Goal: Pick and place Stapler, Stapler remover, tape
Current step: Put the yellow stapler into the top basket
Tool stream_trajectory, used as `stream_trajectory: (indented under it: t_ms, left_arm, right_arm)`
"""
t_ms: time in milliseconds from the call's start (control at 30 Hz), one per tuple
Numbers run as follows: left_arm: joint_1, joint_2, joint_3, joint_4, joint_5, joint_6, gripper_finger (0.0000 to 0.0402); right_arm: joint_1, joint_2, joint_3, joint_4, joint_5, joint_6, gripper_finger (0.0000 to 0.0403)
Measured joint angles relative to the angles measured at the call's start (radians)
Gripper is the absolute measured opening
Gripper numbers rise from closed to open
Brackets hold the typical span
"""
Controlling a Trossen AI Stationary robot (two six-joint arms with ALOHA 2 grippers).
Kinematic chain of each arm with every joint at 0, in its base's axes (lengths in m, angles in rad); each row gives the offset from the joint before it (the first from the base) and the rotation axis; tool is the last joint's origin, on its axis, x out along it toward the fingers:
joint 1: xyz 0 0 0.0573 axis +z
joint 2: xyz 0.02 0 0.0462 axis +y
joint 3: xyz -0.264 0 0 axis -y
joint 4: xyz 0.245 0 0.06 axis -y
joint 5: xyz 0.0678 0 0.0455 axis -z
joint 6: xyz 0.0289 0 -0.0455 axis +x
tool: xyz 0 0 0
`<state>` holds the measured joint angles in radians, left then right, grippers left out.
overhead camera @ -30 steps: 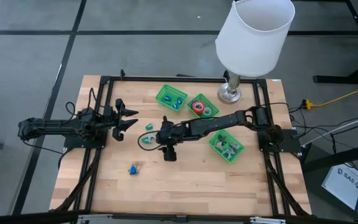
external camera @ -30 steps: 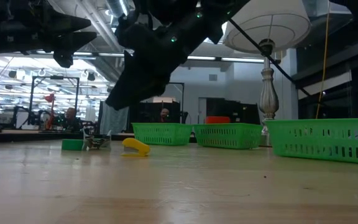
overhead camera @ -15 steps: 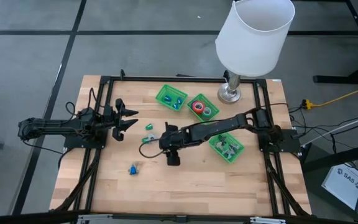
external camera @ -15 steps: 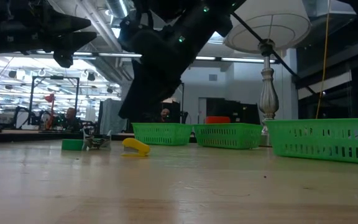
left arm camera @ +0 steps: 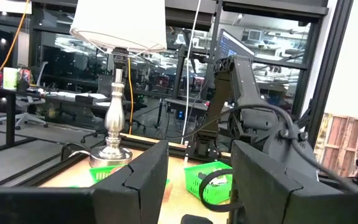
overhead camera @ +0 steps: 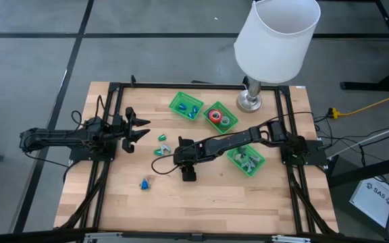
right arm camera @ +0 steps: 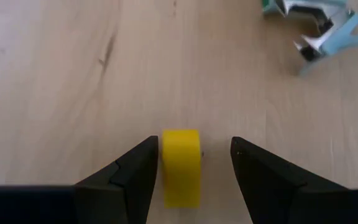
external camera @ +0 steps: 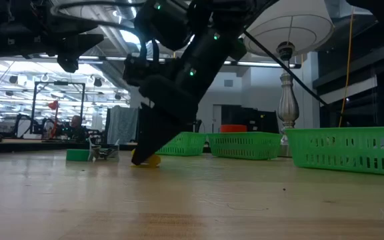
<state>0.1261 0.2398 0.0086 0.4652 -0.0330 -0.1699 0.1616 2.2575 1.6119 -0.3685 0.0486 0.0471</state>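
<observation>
the stapler (right arm camera: 181, 167) is a small yellow block with rounded edges, lying flat on the wooden bench (overhead camera: 248, 196) near its middle. the right pincer (right arm camera: 193, 163) stands low over it, fingers spread on either side and not yet clamped. from above the arm hides the stapler entirely; at bench height only a yellow sliver (external camera: 151, 160) shows behind the dark fingers. the left pincer (overhead camera: 139, 130) hangs released near the bench's left side, holding nothing.
</observation>
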Motion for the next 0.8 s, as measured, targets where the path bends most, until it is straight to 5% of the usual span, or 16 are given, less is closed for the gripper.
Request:
stream_trajectory:
  t_ms: [200, 467, 800]
  left_arm:
    - [0.0, 0.0, 0.0, 0.0, 0.0, 0.0, 0.0173]
    - [0.0, 0.0, 0.0, 0.0, 0.0, 0.0, 0.0173]
    - [0.0, 0.0, 0.0, 0.0, 0.0, 0.0, 0.0173]
  right_arm:
    - [0.0, 0.007, 0.0, -0.005, 0.0, 0.001, 0.0188]
    - [-0.01, 0.007, 0.0, -0.008, -0.029, 0.0, 0.0072]
    - [-0.104, -0.045, -0.001, -0.013, -0.097, -0.001, 0.0072]
